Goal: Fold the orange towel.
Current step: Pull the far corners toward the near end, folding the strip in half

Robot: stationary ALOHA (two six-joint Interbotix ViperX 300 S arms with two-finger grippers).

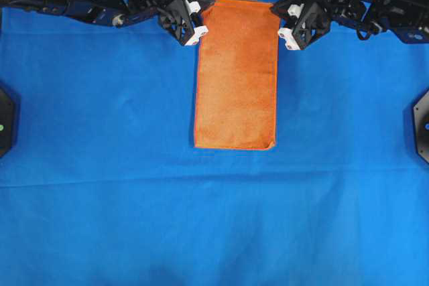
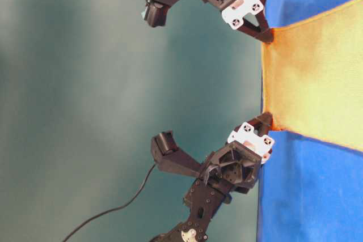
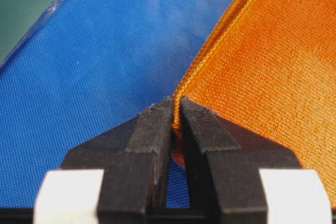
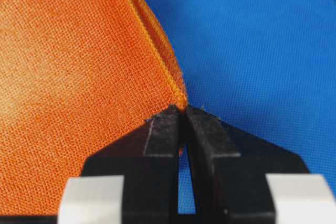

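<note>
- The orange towel (image 1: 236, 75) lies as a tall rectangle on the large blue cloth (image 1: 100, 165), in the upper middle of the overhead view; its top edge sits close to the cloth's far border.
- The left gripper (image 1: 201, 17) pinches the towel's top-left corner: in the left wrist view the two black fingers (image 3: 152, 135) stand almost together, with the stitched hem caught between the tips.
- The right gripper (image 1: 281, 21) pinches the top-right corner the same way; the right wrist view shows the tips closed on the very point of the corner.
- In the table-level view both held corners are drawn up off the cloth and the towel's edge is stretched taut between them.
- Two dark mounting plates (image 1: 421, 125) sit at the left and right edges of the overhead view, well apart from the towel.
- A black cable (image 2: 113, 208) trails from the nearer arm in the table-level view, off the cloth.
- Nothing lies on the blue cloth between the towel's lower hem and the near edge; both sides of the towel are bare blue as well.
- Count: one towel, one blue cloth, two grippers, two edge plates.
</note>
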